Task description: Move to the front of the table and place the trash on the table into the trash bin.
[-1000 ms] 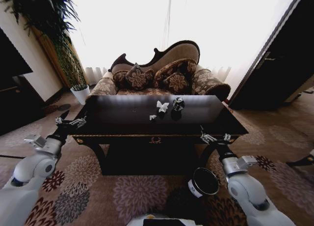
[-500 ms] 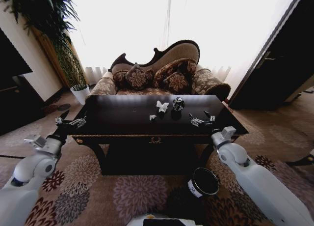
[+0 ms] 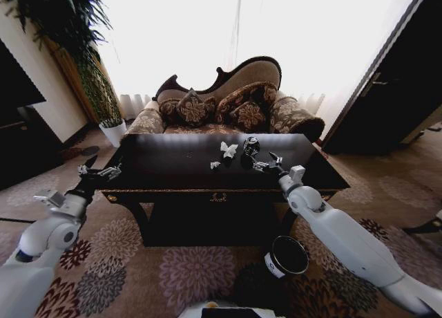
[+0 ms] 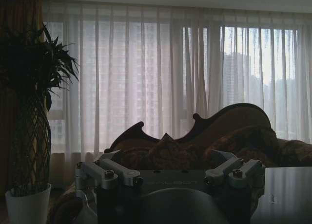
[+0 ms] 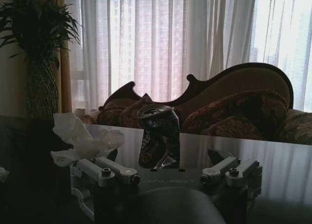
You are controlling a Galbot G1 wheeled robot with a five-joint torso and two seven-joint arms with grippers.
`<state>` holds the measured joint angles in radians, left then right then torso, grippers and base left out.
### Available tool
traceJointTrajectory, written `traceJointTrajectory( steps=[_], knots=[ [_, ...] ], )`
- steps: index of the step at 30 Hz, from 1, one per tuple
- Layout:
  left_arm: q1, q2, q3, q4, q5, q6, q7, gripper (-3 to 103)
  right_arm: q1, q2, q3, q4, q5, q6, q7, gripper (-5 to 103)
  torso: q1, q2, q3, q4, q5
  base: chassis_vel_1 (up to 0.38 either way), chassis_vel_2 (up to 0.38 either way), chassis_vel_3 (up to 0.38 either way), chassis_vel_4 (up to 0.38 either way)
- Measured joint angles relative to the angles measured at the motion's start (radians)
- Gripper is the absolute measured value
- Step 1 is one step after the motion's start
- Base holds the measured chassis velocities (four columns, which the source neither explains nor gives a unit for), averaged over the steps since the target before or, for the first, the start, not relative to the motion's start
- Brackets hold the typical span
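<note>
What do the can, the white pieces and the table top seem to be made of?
The can: probably thin metal, since its printed wall is dented and glints. The white pieces: soft tissue paper by the look, matte and crumpled into loose folds. The table top: a hard, glossy dark surface, perhaps lacquered wood or glass; it mirrors the bright window. The right hand is open near the can.

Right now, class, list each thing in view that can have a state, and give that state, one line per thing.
drink can: upright on the table, dented, not gripped.
tissue: crumpled, lying on the table beside the can.
small tissue piece: lying loose nearer the front edge.
trash bin: on the carpet, open-topped.
right gripper: open, over the table, short of the can.
left gripper: open, off the table's left end.
</note>
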<state>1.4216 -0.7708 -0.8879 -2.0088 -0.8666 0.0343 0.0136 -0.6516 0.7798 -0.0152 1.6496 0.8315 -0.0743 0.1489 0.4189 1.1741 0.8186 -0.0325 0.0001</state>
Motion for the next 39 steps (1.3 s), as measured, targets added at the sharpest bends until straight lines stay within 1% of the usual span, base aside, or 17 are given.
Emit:
traceJointTrajectory(
  steps=[6, 13, 17, 25, 27, 28, 31, 33, 34, 35, 37, 39],
  knots=[
    [0.000, 0.000, 0.000, 0.000, 0.000, 0.000, 0.000, 100, 0.072, 0.032, -0.038, -0.064, 0.014, -0.008, 0.003, 100, 0.000, 0.000, 0.000, 0.0001, -0.0002, 0.000, 0.000, 0.000, 0.000],
    [0.000, 0.000, 0.000, 0.000, 0.000, 0.000, 0.000, 100, 0.110, 0.045, -0.073, -0.114, 0.018, -0.009, 0.002, 100, 0.000, 0.000, 0.000, -0.0001, -0.0002, 0.000, 0.000, 0.000, 0.000],
    [0.000, 0.000, 0.000, 0.000, 0.000, 0.000, 0.000, 100, 0.142, 0.065, -0.111, -0.145, 0.012, -0.008, 0.001, 100, 0.000, 0.000, 0.000, 0.0000, -0.0002, 0.000, 0.000, 0.000, 0.000],
    [0.000, 0.000, 0.000, 0.000, 0.000, 0.000, 0.000, 100, 0.196, 0.095, -0.150, -0.190, 0.006, 0.000, -0.001, 101, 0.000, 0.000, 0.000, 0.0001, -0.0001, 0.000, 0.000, 0.000, 0.000],
    [0.000, 0.000, 0.000, 0.000, 0.000, 0.000, 0.000, 100, 0.210, 0.100, -0.160, -0.200, 0.006, 0.002, -0.002, 91, 0.000, 0.000, 0.000, 0.0001, -0.0002, 0.000, 0.000, 0.000, 0.000],
    [0.000, 0.000, 0.000, 0.000, 0.000, 0.000, 0.000, 100, 0.210, 0.100, -0.160, -0.200, 0.006, 0.002, -0.002, 91, 0.000, 0.000, 0.000, 0.0001, -0.0002, 0.000, 0.000, 0.000, 0.000],
    [0.000, 0.000, 0.000, 0.000, 0.000, 0.000, 0.000, 100, 0.220, 0.107, -0.168, -0.209, 0.006, 0.007, -0.004, 75, 0.000, 0.000, 0.000, 0.0001, -0.0002, 0.000, 0.000, 0.000, 0.000],
    [0.000, 0.000, 0.000, 0.000, 0.000, 0.000, 0.000, 100, 0.221, 0.107, -0.169, -0.209, 0.006, 0.008, -0.004, 75, 0.000, 0.000, 0.000, 0.0001, -0.0002, 0.000, 0.000, 0.000, 0.000],
    [0.000, 0.000, 0.000, 0.000, 0.000, 0.000, 0.000, 100, 0.221, 0.108, -0.169, -0.209, 0.006, 0.009, -0.004, 70, 0.000, 0.000, 0.000, 0.0000, -0.0002, 0.000, 0.000, 0.000, 0.000],
    [0.000, 0.000, 0.000, 0.000, 0.000, 0.000, 0.000, 100, 0.220, 0.109, -0.169, -0.209, 0.006, 0.010, -0.004, 59, 0.000, 0.000, 0.000, 0.0000, -0.0002, 0.000, 0.000, 0.000, 0.000],
    [0.000, 0.000, 0.000, 0.000, 0.000, 0.000, 0.000, 100, 0.217, 0.109, -0.167, -0.208, 0.006, 0.010, -0.004, 59, 0.000, 0.000, 0.000, 0.0000, -0.0002, 0.000, 0.000, 0.000, 0.000],
    [0.000, 0.000, 0.000, 0.000, 0.000, 0.000, 0.000, 100, 0.212, 0.109, -0.164, -0.206, 0.006, 0.010, -0.003, 48, 0.000, 0.000, 0.000, 0.0000, -0.0001, 0.000, 0.000, 0.000, 0.000]
  ],
)
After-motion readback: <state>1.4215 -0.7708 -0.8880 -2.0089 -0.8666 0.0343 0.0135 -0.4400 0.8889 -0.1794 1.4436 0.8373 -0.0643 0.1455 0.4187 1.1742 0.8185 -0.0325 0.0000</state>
